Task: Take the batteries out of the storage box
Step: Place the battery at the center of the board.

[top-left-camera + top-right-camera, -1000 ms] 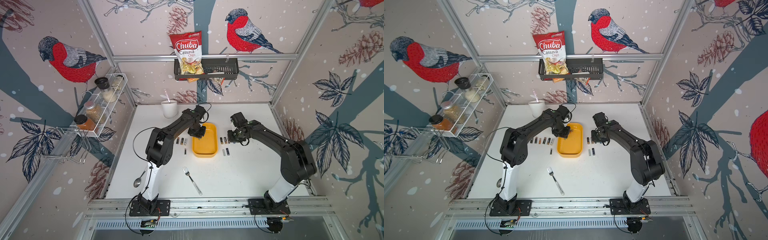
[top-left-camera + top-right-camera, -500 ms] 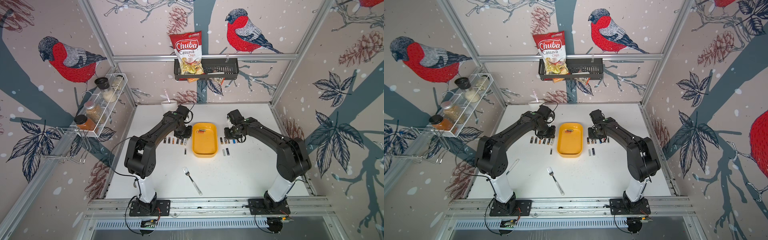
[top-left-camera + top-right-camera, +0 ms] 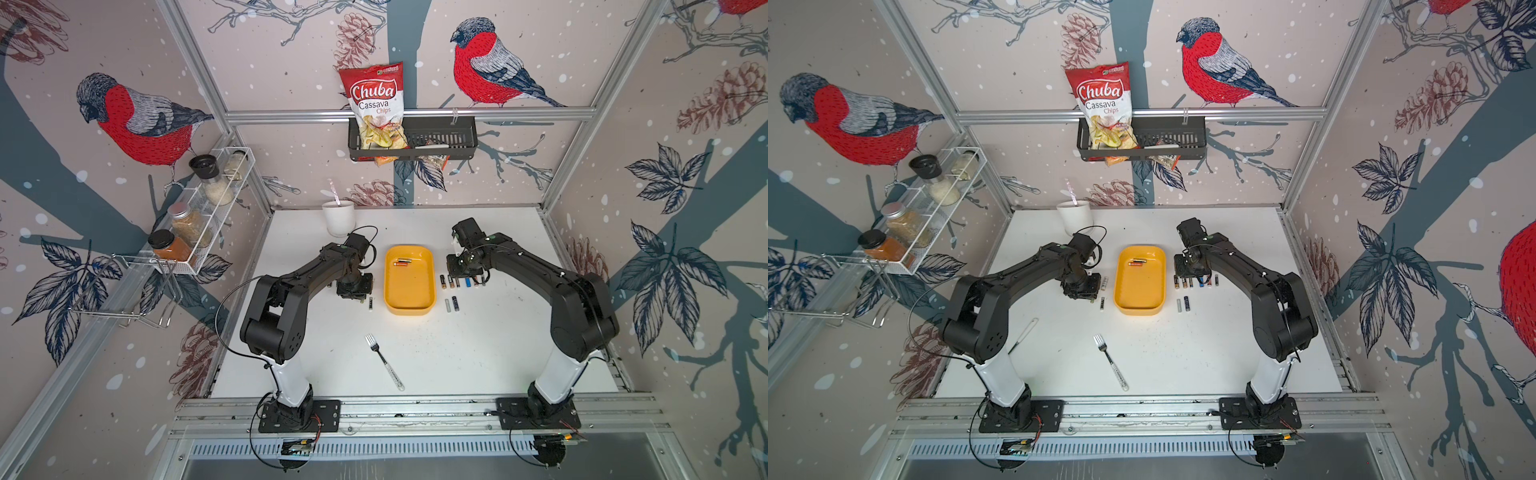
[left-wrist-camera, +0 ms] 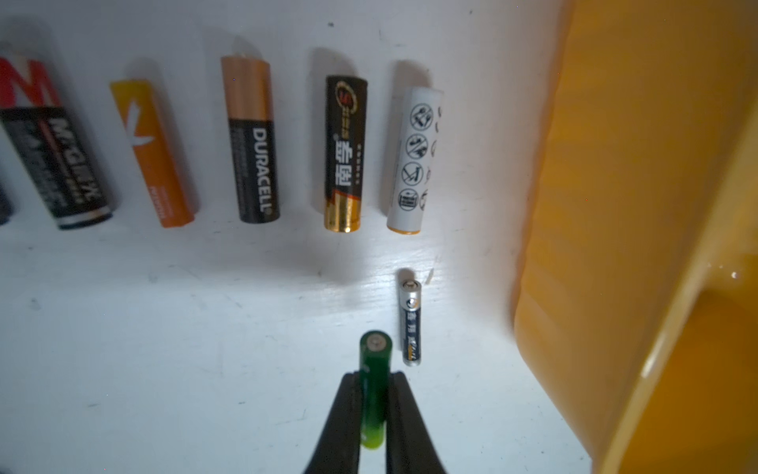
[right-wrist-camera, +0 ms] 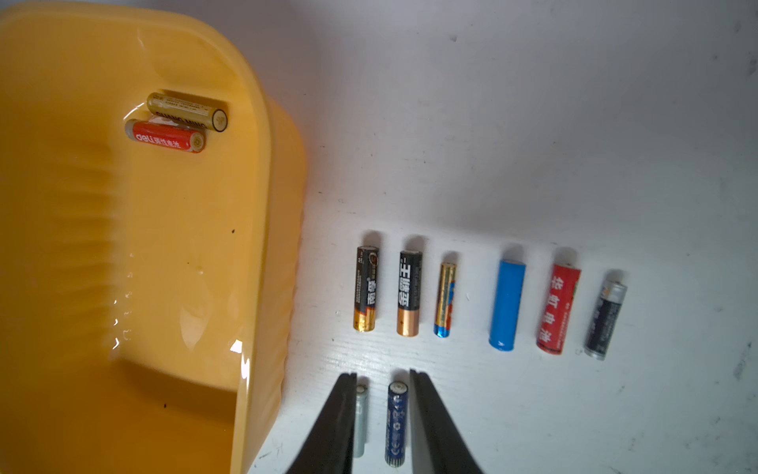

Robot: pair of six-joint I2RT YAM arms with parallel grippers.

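Note:
The yellow storage box (image 3: 409, 291) sits mid-table and holds two batteries (image 3: 402, 262) at its far end: a gold one (image 5: 186, 111) and a red one (image 5: 164, 137). My left gripper (image 4: 374, 375) is shut on a slim green battery (image 4: 374, 357), just left of the box (image 4: 615, 205), beside a small dark battery (image 4: 411, 324). A row of several batteries (image 4: 254, 143) lies beyond. My right gripper (image 5: 382, 375) stands open right of the box. A dark blue battery (image 5: 396, 422) lies on the table between its fingers, and a silver one (image 5: 360, 418) lies by one finger.
A second row of several batteries (image 5: 447, 299) lies right of the box. A fork (image 3: 384, 361) lies toward the front, and a spoon (image 3: 1023, 334) is near the left arm. A white cup (image 3: 340, 218) stands at the back. Wall basket with chips bag (image 3: 411, 143); spice rack (image 3: 199, 212).
My left gripper has come from the box's far left edge, out to the left and toward the front, carrying the green battery. The right gripper has barely moved.

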